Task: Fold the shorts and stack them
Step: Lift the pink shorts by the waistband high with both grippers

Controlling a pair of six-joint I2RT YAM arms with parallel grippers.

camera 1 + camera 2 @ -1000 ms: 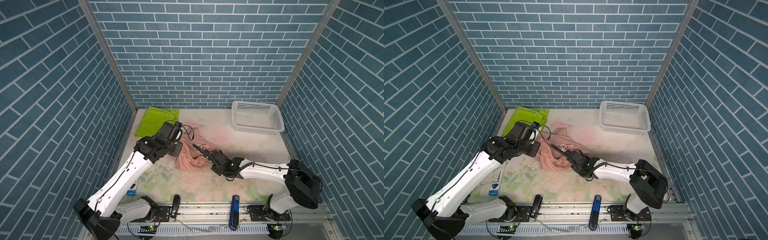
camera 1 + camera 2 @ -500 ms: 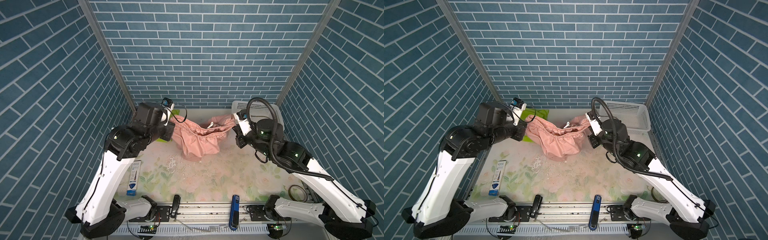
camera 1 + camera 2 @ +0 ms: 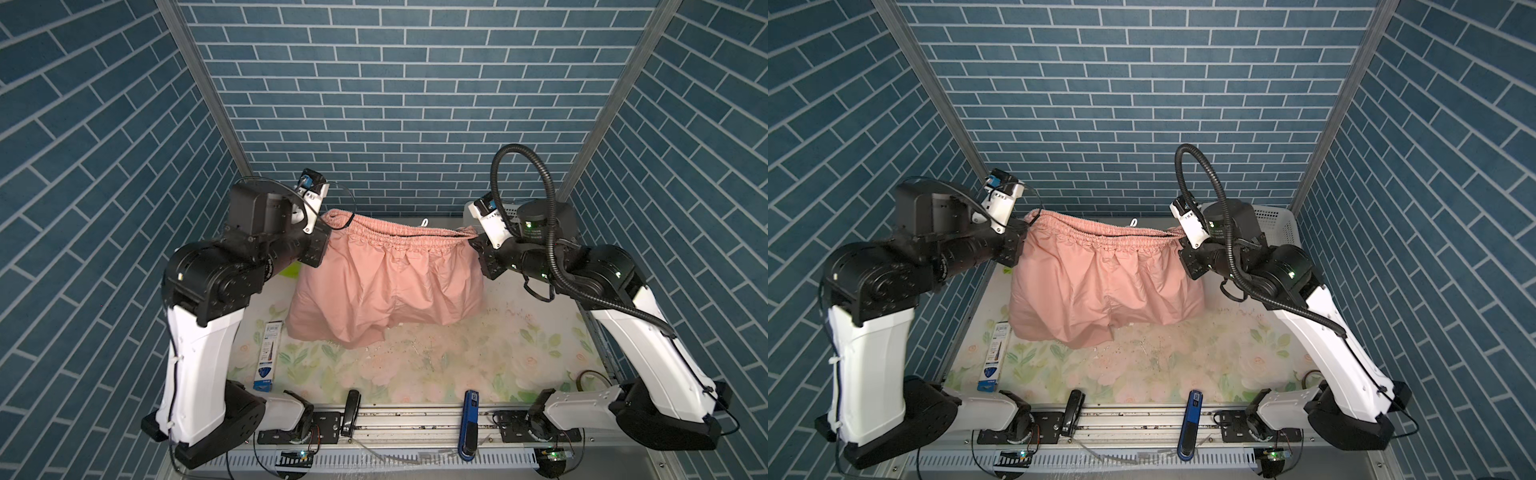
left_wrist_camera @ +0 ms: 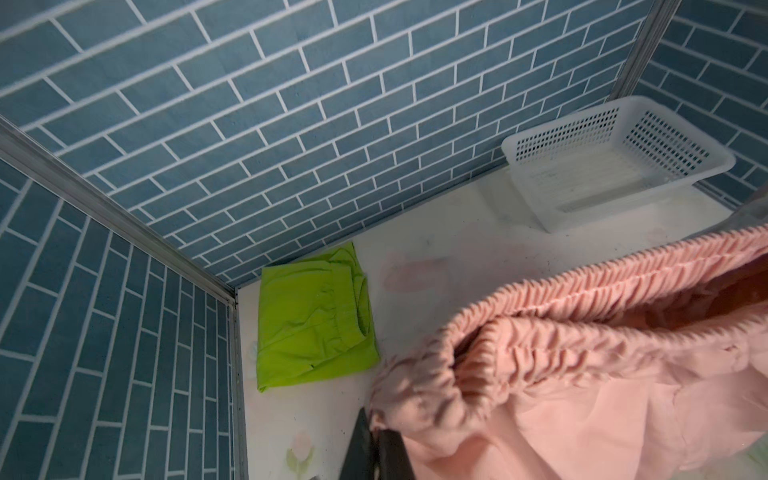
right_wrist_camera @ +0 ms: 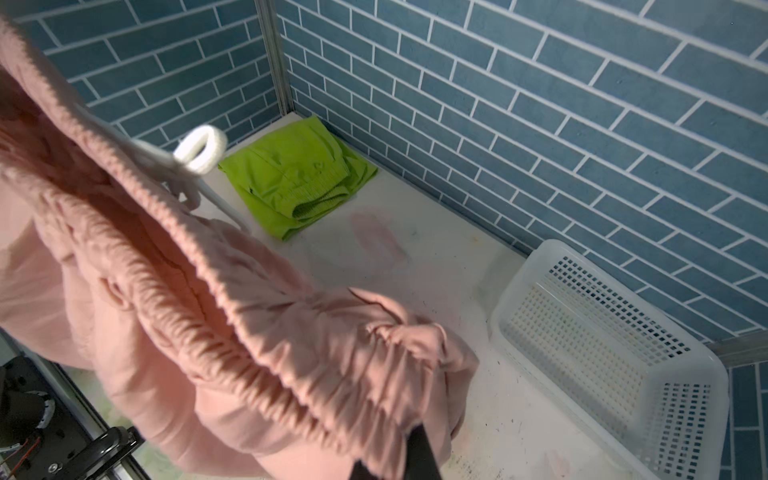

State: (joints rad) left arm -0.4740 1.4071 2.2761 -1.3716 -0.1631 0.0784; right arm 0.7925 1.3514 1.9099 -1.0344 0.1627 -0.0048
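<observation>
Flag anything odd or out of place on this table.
Two things: pale specks litter the floral mat in front of the hanging pink shorts, like spilled crumbs. A long blue-and-white box lies at the mat's left edge, unrelated to folding.

Both top views: high, front, looking down at table point(image 3: 457, 365). Wrist views: close, sharing basket point(image 4: 557, 139).
</observation>
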